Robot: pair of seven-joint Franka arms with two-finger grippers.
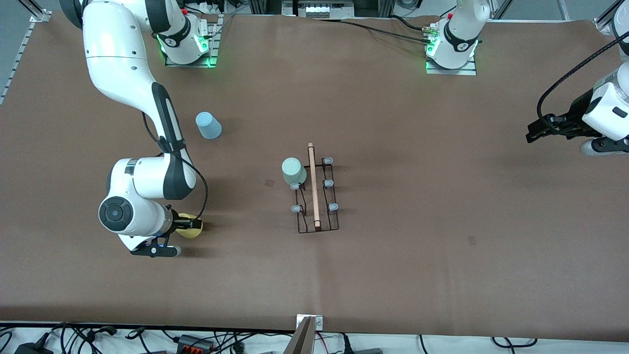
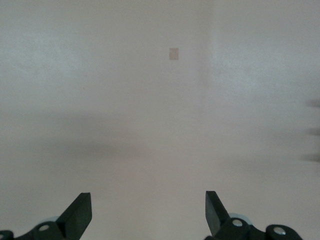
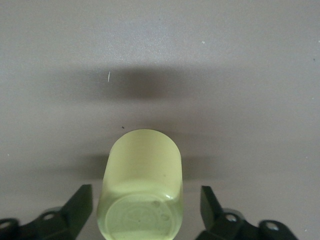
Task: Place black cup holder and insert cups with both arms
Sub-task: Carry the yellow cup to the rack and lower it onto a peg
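The black cup holder (image 1: 317, 196) stands mid-table, its wooden rod handle (image 1: 313, 184) on top. The mint green cup (image 1: 294, 171) sits upside down on one of its pegs, on the right arm's side. The light blue cup (image 1: 208, 125) stands upside down on the table, farther from the front camera. The yellow cup (image 1: 190, 229) stands upside down; in the right wrist view the yellow cup (image 3: 142, 190) has its base toward the camera. My right gripper (image 1: 194, 225) (image 3: 146, 190) is open around it, with gaps on both sides. My left gripper (image 1: 533, 133) (image 2: 147, 195) is open, empty and waiting over bare table.
The brown table (image 1: 417, 147) has small darker patches (image 1: 269, 182) beside the holder and nearer the front camera (image 1: 472, 240). One such patch (image 2: 173, 53) shows in the left wrist view. Cables lie along the table's front edge (image 1: 186, 339).
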